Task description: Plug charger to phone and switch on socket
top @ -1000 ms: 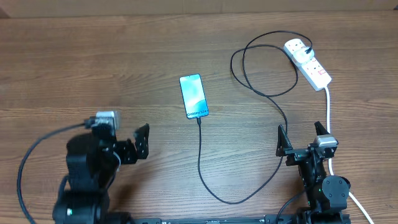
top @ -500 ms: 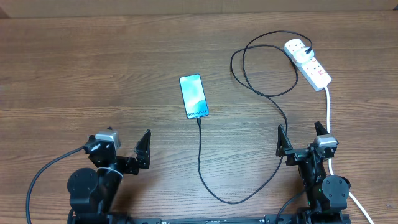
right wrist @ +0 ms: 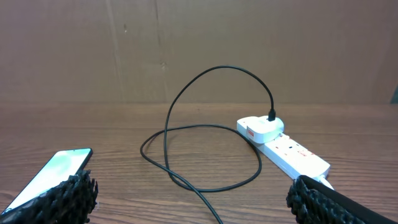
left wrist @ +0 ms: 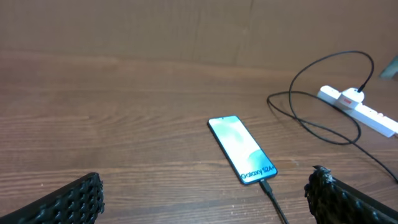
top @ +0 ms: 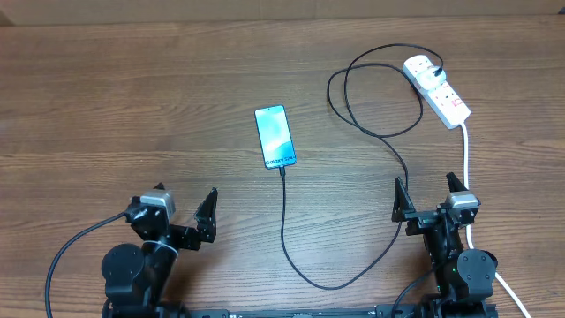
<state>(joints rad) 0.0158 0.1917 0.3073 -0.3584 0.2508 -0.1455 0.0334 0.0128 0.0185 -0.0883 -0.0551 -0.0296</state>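
The phone (top: 275, 136) lies flat at the table's middle, screen lit, with the "Galaxy S24" end toward me; it also shows in the left wrist view (left wrist: 241, 150) and at the left edge of the right wrist view (right wrist: 53, 172). The black charger cable (top: 284, 216) is plugged into the phone's near end, loops right and back, and ends at a plug in the white socket strip (top: 437, 90) at the back right, also seen in the right wrist view (right wrist: 283, 149). My left gripper (top: 181, 212) is open and empty near the front left. My right gripper (top: 430, 198) is open and empty at the front right.
The socket's thick white lead (top: 465, 155) runs toward the front, right beside my right arm. The cable's loop (right wrist: 205, 149) lies on the wood between the phone and the strip. A brown board wall stands behind the table.
My left arm has drawn back toward the front edge and settled with its gripper open. The right arm, phone, cable and socket have not moved.
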